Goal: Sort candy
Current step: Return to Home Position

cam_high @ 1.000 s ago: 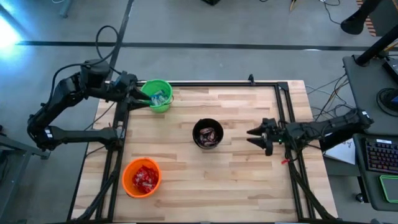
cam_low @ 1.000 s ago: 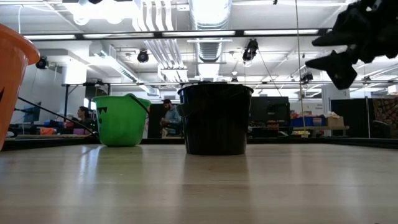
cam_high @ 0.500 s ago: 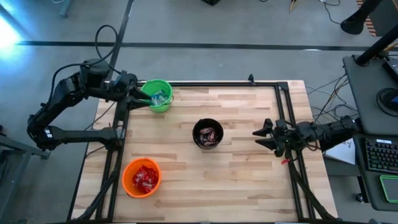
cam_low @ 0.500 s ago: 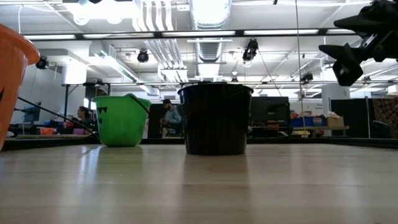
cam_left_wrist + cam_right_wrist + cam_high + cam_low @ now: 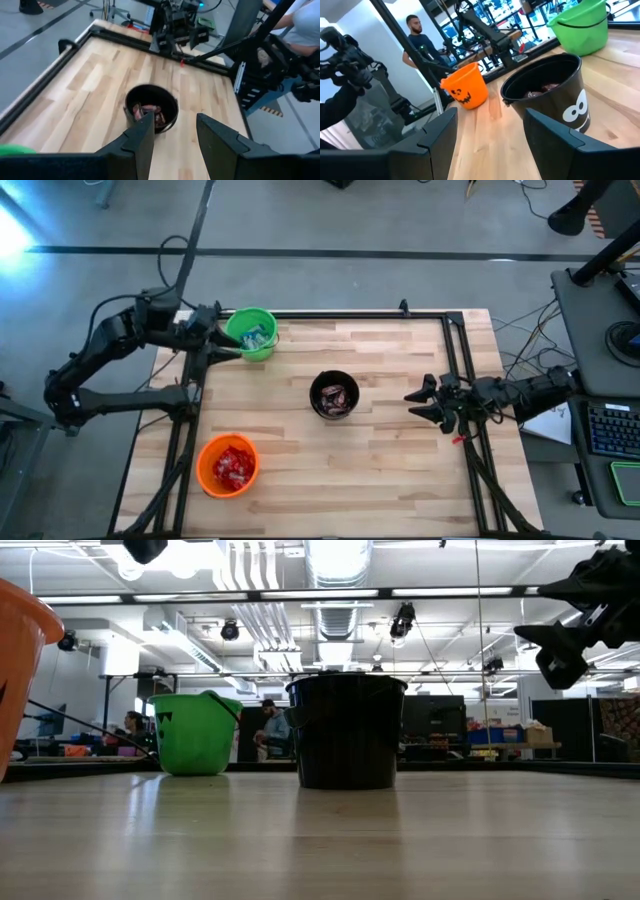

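Left gripper (image 5: pixel 214 330) – fingers partly open, nothing between them – hangs just beside the green bucket (image 5: pixel 232 322), which stands near the table's left corner at the top of the high view. In the left wrist view we see the same gripper (image 5: pixel 172 140) with its two dark fingers (image 5: pixel 140 145) a little apart, and the black bucket (image 5: pixel 131 100) farther off across the boards.

Right gripper (image 5: pixel 414 404) is about half open and likewise empty. It sits over the table's right side, pointing toward the black bucket (image 5: pixel 334 373) and well apart from it. In the low view we see it (image 5: pixel 565 630) raised clear of the table top, and in the right wrist view (image 5: pixel 492 130) the gap between its fingers is moderate.

All the candy we can see lies inside the buckets. Blue-and-white candy (image 5: pixel 256 337) is in the green bucket, brown candy (image 5: pixel 336 397) is in the black bucket at mid-table, and red candy (image 5: pixel 234 468) is in the orange bucket (image 5: pixel 203 455) near the left front edge.

The wooden table (image 5: pixel 390 470) carries the three buckets, standing upright and well apart. Beyond it – in the right wrist view – a person (image 5: pixel 415 37) stands in the room.
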